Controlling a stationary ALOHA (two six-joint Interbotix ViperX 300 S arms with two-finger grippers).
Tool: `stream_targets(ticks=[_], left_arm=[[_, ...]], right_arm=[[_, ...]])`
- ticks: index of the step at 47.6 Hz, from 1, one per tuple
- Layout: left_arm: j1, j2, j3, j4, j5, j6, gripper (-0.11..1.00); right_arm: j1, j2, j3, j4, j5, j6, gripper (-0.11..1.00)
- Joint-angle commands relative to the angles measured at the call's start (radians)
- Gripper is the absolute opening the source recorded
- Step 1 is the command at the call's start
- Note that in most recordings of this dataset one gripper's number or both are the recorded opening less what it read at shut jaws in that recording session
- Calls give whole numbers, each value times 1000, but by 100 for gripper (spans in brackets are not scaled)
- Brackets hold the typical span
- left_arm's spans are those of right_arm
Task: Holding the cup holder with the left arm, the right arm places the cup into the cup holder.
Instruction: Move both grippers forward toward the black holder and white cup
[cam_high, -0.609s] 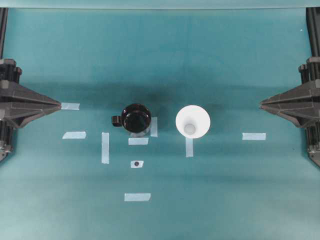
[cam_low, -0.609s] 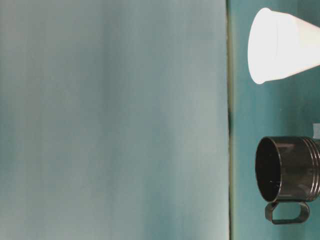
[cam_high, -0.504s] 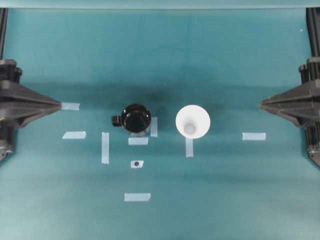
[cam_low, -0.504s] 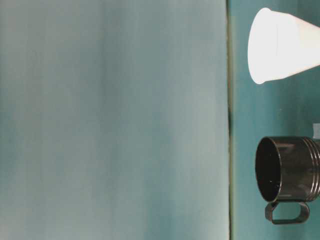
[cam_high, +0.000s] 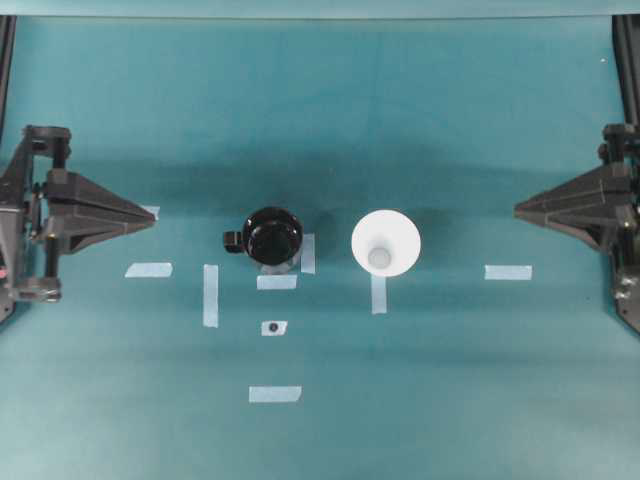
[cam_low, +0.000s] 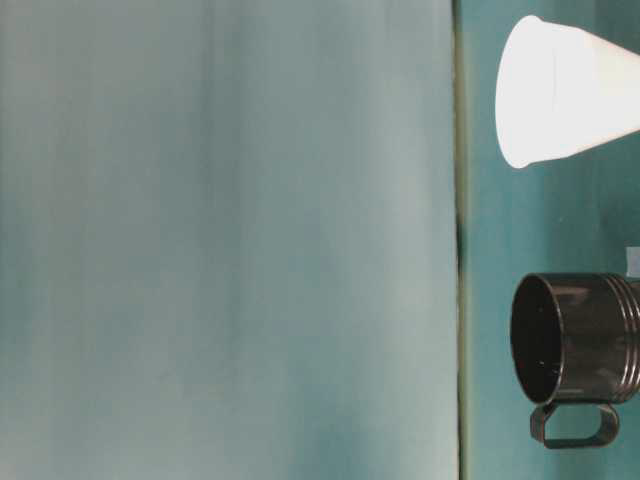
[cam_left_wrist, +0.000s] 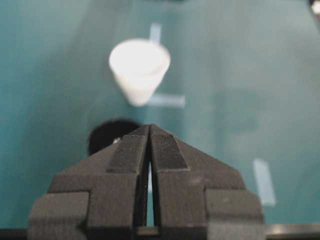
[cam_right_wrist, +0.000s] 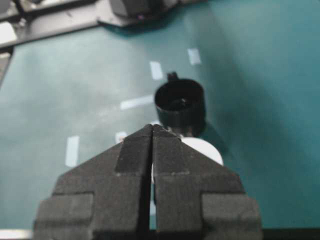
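The glossy black cup holder (cam_high: 272, 238) stands upright at the middle of the teal table, its stubby tab pointing left; it also shows in the table-level view (cam_low: 578, 340) and in the right wrist view (cam_right_wrist: 179, 103). The white cone-shaped cup (cam_high: 386, 243) stands to its right, apart from it, mouth up. The cup holder is a dark blur (cam_left_wrist: 110, 135) behind my left gripper (cam_left_wrist: 150, 126), with the cup (cam_left_wrist: 139, 69) beyond. The left gripper (cam_high: 152, 221) is shut and empty, left of the holder. The right gripper (cam_high: 517, 209) is shut and empty, right of the cup (cam_right_wrist: 205, 149).
Several pale tape strips lie on the teal table, among them one (cam_high: 275, 394) toward the front, one (cam_high: 507, 272) to the right and one (cam_high: 148, 270) to the left. A small tape piece with a dark dot (cam_high: 273, 328) lies in front of the holder.
The left arm has moved toward the cup holder, its tip now over the leftmost tape strip. The right arm has shifted slightly inward. Cup and holder have not moved.
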Motion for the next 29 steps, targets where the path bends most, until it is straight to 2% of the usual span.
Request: stream_targets(ticks=[1,15,29], left_arm=[[18,28,-34,5,14,15,3],[52,130,-117,5,100,150,3],[54,310,-207,5,118,149,3]], right_arm=[[-23,35,-41,3,41,11,2],[-78,166,-121,0,143,8,2],[-98,348,-219,-2,291,6,2]])
